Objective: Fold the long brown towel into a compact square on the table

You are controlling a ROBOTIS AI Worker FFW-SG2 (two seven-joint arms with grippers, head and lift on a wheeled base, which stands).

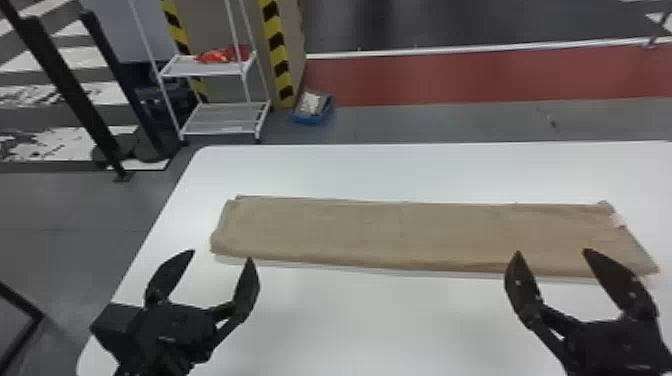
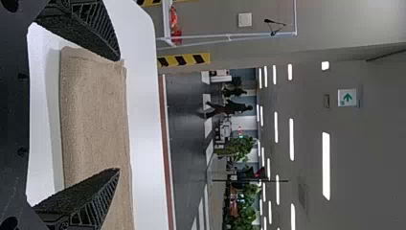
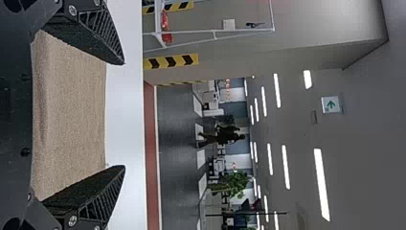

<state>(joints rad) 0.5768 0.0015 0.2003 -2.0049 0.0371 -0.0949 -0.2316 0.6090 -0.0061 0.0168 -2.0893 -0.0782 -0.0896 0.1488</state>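
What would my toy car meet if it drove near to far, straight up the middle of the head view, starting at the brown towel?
Brown towel → white table's far edge → grey floor → red floor strip → thin white line → dark floor

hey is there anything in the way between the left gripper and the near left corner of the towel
Nothing visible stands between the left gripper and the near left corner of the brown towel; between them I see only white tabletop.
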